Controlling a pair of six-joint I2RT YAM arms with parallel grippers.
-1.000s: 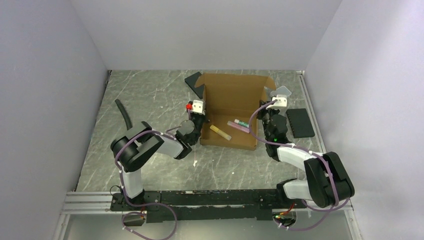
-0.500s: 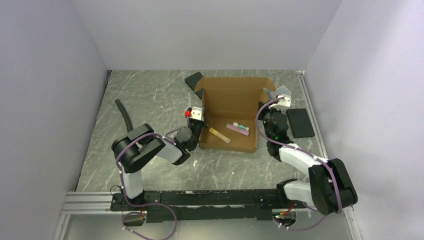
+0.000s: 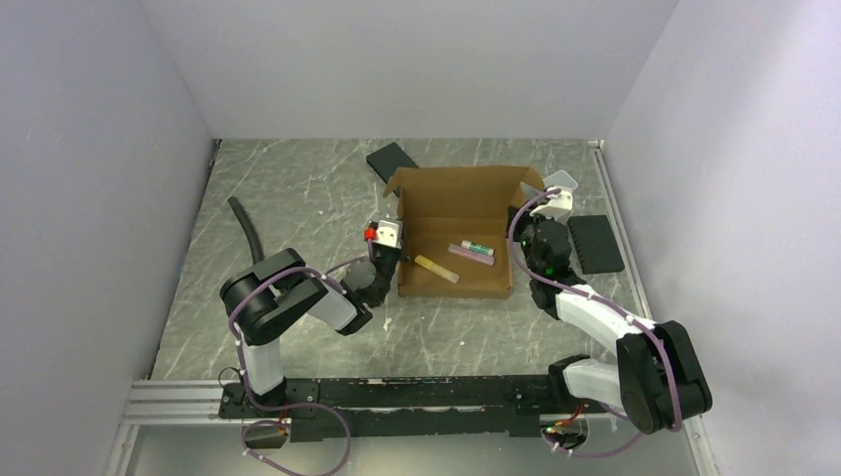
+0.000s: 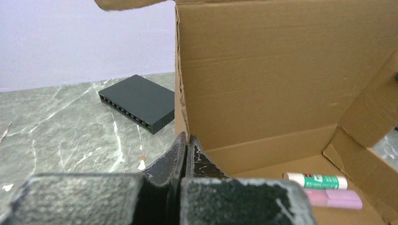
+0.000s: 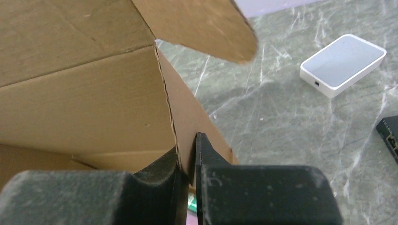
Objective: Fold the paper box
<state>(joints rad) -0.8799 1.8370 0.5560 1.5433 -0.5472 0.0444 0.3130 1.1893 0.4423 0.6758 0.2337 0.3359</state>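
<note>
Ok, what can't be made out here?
Top view: how the jaws meet the paper box walls, under the wrist cameras.
Left wrist: yellow tube, behind the left gripper.
Right wrist: box contents, behind its wall and the right gripper; right-hand black slab, cut by the edge.
Label on the white stick: too small.

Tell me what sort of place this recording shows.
Likely a robot test cell: plain lilac walls box in a grey marble-patterned tabletop, two arms bolted to a metal rail at its near edge.

Black slab (image 3: 595,243), white container (image 3: 561,180) beside paper box (image 3: 461,193) — near side free
</note>
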